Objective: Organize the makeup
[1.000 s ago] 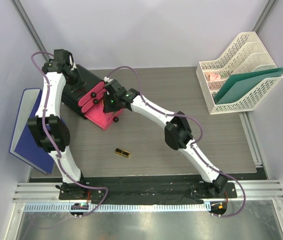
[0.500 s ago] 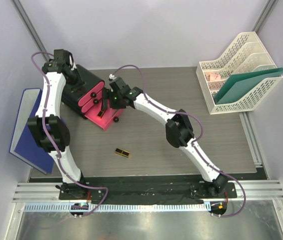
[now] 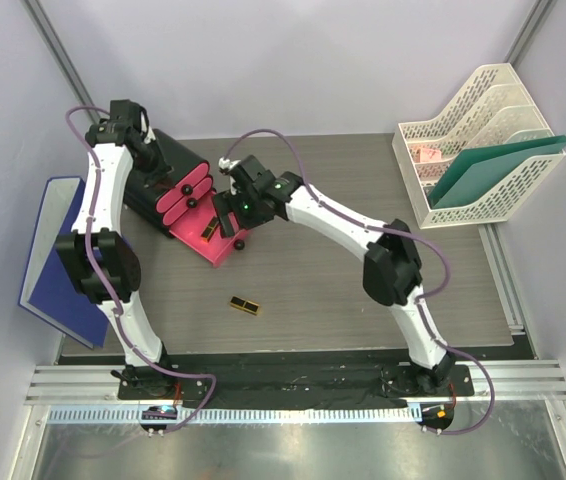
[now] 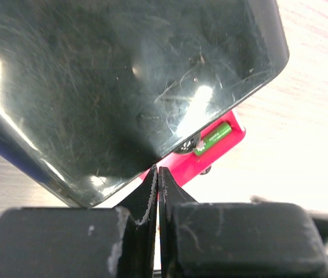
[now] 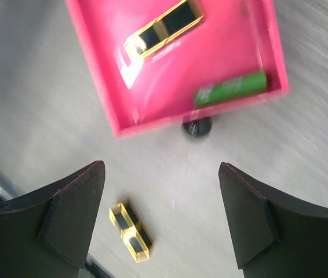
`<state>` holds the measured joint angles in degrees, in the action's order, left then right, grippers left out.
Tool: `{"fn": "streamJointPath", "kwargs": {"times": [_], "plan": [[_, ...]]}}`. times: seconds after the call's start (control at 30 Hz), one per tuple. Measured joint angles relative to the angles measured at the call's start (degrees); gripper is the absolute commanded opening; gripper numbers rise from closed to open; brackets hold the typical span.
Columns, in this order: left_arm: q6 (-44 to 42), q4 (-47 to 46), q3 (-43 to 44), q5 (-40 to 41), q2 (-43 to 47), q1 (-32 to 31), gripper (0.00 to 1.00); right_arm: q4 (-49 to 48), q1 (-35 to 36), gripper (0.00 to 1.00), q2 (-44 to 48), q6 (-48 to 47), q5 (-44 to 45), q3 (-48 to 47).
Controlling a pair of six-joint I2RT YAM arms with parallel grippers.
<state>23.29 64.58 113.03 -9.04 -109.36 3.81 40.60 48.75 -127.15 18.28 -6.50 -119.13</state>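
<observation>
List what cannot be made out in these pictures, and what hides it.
1. Top external: the right end effector covers part of the open pink drawer, so some of its contents are hidden.
2. Right wrist: the top edge cuts off the drawer's far part; the print on the green tube is blurred.
3. Left wrist: the black box fills the view and hides all but one drawer corner.

Cut off and covered

Ahead of the right gripper [image 5: 161,174], the pink drawer [image 5: 222,52] runs off the top edge, blurred, and the print on the green tube [image 5: 231,88] is unreadable. Ahead of the left gripper [image 4: 157,174], the black box [image 4: 112,87] overflows the top and left edges, covering most of the drawer but not the tube. From above, the drawer's contents under the right gripper cannot be made out.
</observation>
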Motion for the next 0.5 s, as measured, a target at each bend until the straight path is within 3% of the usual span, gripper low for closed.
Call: {"fn": "streamJointPath", "kwargs": {"times": [0.2, 0.5], "plan": [[-0.1, 2.5, 0.0, -0.8, -1.1, -0.1, 0.00, 5.7, 7.2, 0.86, 9.7, -7.4, 1.9, 6.1], [-0.3, 3.6, 0.0, -1.1, -1.8, -0.2, 0.00, 13.3, 19.1, 0.87, 7.8, -14.9, 4.8, 15.5]]}}
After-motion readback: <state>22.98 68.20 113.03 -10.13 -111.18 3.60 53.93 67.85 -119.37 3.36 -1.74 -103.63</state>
